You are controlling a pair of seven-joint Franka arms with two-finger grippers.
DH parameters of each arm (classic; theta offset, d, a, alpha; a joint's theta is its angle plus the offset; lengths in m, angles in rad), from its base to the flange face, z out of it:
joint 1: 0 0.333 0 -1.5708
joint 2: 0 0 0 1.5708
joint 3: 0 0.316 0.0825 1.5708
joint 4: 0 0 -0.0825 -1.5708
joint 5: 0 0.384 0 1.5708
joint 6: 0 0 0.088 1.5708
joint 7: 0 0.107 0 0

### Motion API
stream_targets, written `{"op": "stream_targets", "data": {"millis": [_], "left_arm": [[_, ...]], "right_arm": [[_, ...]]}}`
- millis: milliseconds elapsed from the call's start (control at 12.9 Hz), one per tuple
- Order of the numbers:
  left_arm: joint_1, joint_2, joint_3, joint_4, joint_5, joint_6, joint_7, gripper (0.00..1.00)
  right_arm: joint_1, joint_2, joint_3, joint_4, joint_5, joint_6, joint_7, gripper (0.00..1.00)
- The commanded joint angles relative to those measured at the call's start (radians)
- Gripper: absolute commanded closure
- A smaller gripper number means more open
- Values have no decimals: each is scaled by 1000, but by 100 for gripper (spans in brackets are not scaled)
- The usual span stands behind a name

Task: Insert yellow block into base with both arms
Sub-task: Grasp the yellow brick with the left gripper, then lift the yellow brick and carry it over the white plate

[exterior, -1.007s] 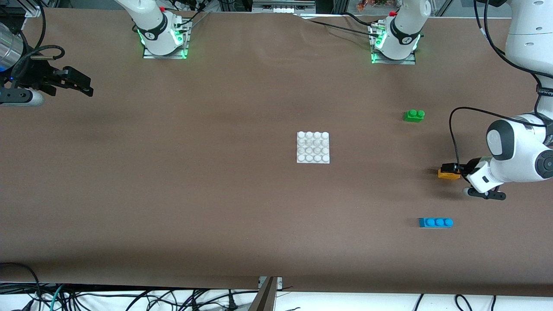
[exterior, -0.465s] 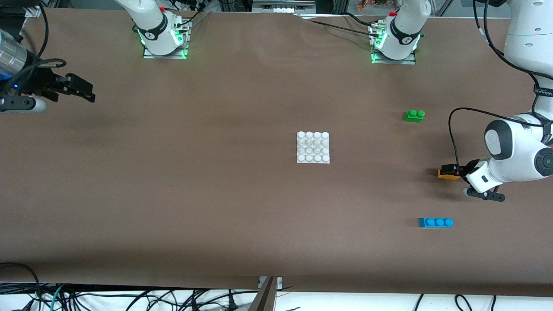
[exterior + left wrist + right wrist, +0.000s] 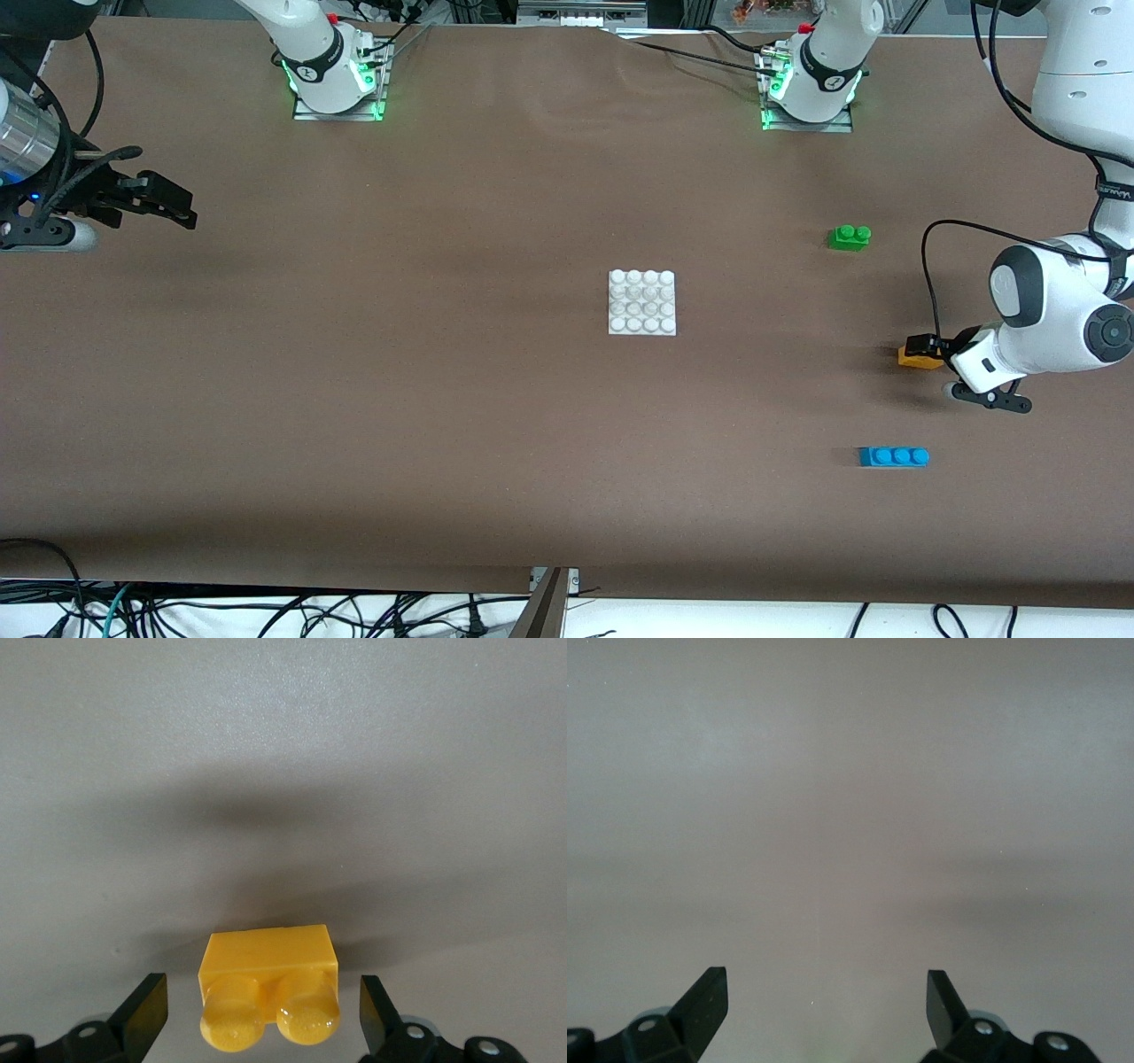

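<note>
Front view: the small yellow-orange two-stud plastic block (image 3: 918, 357) lies on the brown worktop (image 3: 443, 399) toward the left arm's end, well apart from the flat white studded square base (image 3: 642, 303); insertion not begun. Left wrist view: the left gripper (image 3: 263, 1019) straddles the block, fingers (image 3: 146, 1014) spread, not touching. Right wrist view: the right gripper (image 3: 826, 1010), fingers spread, hovers over bare worktop.

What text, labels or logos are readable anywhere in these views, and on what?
None can be read.
Left arm: a small black band near carries white lettering, too small to read.
Both arm bases and: a round mark on each black band, not legible.
Yellow block, base, green brick, blue brick: no print visible.
</note>
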Motion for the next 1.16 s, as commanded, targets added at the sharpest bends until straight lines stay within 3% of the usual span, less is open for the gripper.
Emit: {"op": "stream_targets", "data": {"millis": [0,232,542,697,1084], "left_arm": [[6,0,-6,-9,17,17,18,32],[6,-5,-6,-8,17,5,20,70],[-13,-40,-10,27,17,-67,5,73],[-34,-69,-18,84,11,-197,-32,72],[-253,-157,-26,129,10,-382,-345,71]], "right_arm": [[-7,-1,3,11,-14,-7,2,1],[-6,-1,2,9,-17,-35,-2,1],[-22,2,-6,8,-14,-44,-10,1],[-22,6,-6,9,-13,-43,-12,1],[-22,5,-6,9,-13,-43,-13,1]]}}
